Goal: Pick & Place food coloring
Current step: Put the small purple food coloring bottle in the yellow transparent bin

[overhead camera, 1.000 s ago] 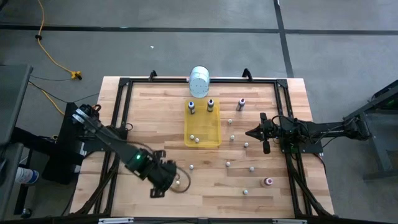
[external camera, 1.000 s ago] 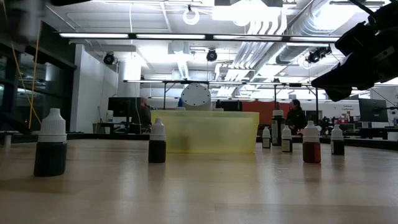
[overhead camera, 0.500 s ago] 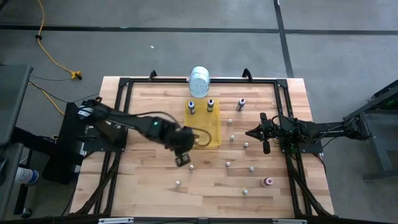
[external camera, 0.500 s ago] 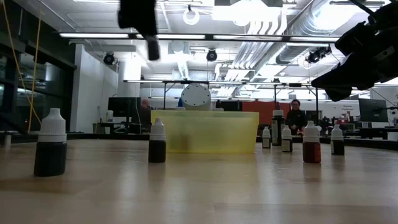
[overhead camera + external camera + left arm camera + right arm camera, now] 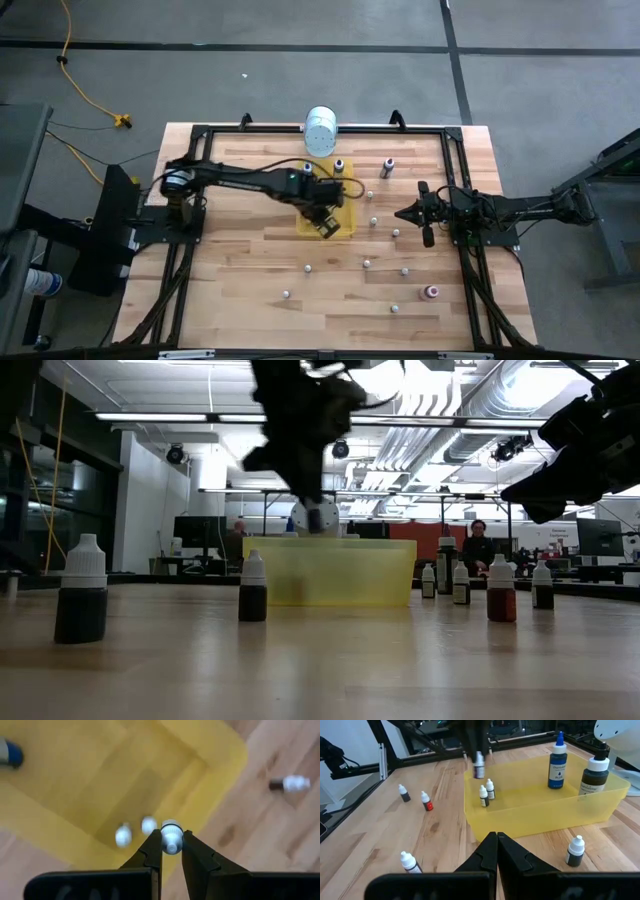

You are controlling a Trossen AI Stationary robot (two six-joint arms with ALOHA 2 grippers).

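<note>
Wooden table (image 5: 250,270) ringed by a black frame, bare boards toward its near edge, left gripper (image 5: 171,851) clamped on a small bottle (image 5: 171,836) above the yellow tray (image 5: 347,205) rim, right gripper (image 5: 404,213) closed, idle at the right side

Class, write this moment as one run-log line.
left gripper: shut on small bottle, above yellow tray | right gripper: shut, waiting at table's right | tray: two small bottles inside

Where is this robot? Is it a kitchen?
Not a kitchen; it looks like a big robot lab or workshop. Bare pipes and strip lights run across the ceiling, computer screens stand on desks, and a person stands far behind the wooden table.
</note>
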